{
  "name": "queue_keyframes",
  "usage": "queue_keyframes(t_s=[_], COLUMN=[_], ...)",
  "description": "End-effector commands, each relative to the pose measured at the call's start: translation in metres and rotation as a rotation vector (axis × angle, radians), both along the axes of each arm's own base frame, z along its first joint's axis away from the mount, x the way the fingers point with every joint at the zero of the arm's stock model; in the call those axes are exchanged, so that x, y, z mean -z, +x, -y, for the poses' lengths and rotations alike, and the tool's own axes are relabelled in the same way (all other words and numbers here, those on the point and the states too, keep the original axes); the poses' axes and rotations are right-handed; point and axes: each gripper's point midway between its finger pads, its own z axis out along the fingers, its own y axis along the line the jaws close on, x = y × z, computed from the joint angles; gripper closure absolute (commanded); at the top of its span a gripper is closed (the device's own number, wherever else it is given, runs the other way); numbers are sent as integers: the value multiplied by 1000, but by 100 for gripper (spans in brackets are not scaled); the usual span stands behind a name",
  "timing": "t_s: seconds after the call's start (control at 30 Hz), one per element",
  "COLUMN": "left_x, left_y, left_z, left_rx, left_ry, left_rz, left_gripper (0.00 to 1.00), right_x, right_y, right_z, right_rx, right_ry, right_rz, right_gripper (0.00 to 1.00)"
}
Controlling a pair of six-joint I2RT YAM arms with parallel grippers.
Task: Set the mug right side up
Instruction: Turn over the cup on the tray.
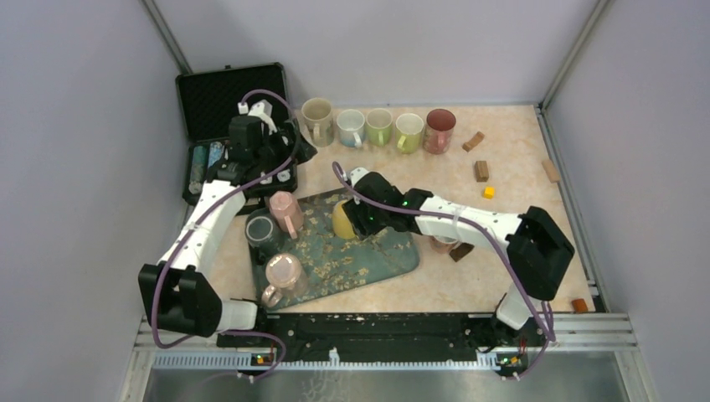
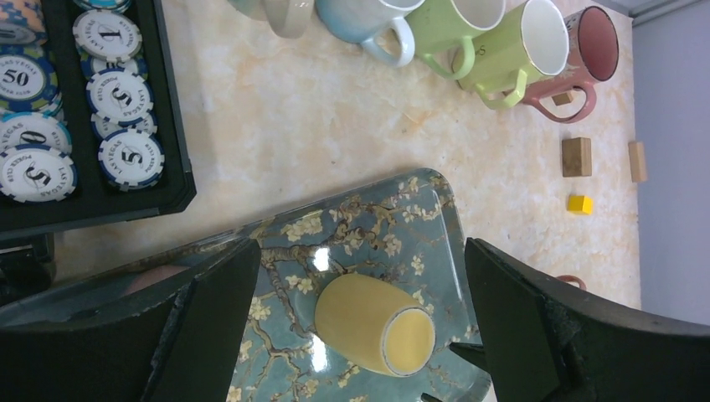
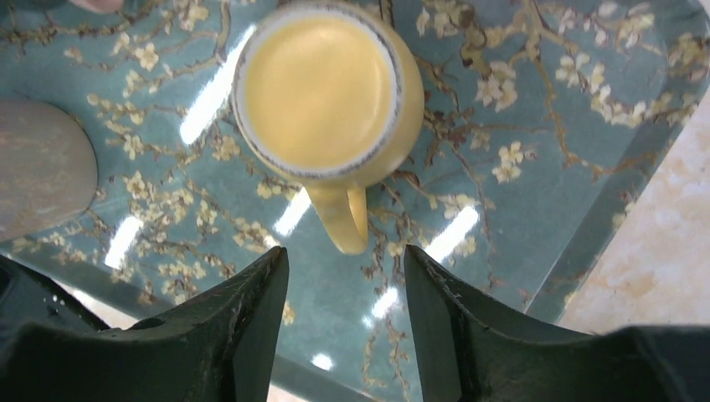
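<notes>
Right gripper (image 3: 345, 260), jaws apart, empty, is hovering at the mug (image 3: 318, 92) handle (image 3: 343, 219): rigid, probably slick, breakable; grip there.

The left arm (image 1: 205, 226) and the right arm (image 1: 456, 222) are built alike: slim white links joined by boxy black housings, with a large black block near each base. A lilac cable (image 1: 163, 276) loops along the left arm, and a second lilac cable (image 1: 494, 247) follows the right. A small green light (image 1: 405, 202) glows on the right arm's black wrist. The left gripper (image 2: 360, 251) and the right gripper (image 3: 345, 255) have matte black, wedge-shaped fingers (image 3: 251, 327).
</notes>
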Motion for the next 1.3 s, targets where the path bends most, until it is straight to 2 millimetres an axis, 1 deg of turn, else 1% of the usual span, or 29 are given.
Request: queue_keyframes(t_s=[0.0, 0.17, 0.37, 0.47, 0.7, 0.9, 1.07, 1.2, 1.27], left_x=[-21, -20, -19, -17, -14, -12, -11, -11, -11], left_y=[-1, -2, -1, -1, 0, -1, -3, -5, -7], left_z=[-7, -14, -15, -15, -13, -10, -7, -3, -1], left_rx=[-13, -33, -34, -33, -22, -8, 9, 28, 39], left_ry=[-38, -39, -41, -44, -50, -56, -66, -81, -87], left_rz=[80, 84, 81, 74, 67, 63, 61, 62, 64], left_gripper=[1, 1, 2, 2, 1, 2, 2, 2, 2], right_x=[-16, -7, 3, 10, 17, 17, 16, 15, 11], right_y=[15, 20, 19, 18, 22, 24, 25, 26, 26], right_z=[-26, -30, -32, -33, -37, -39, -40, -40, -40], right_rx=[-34, -42, -49, -49, -46, -39, -29, -18, -9], right_ry=[28, -15, -38, -46, -51, -46, -41, -32, -22], right_rz=[69, 71, 61, 54, 53, 59, 63, 61, 65], right_gripper=[48, 53, 58, 62, 65, 72, 84, 100, 100])
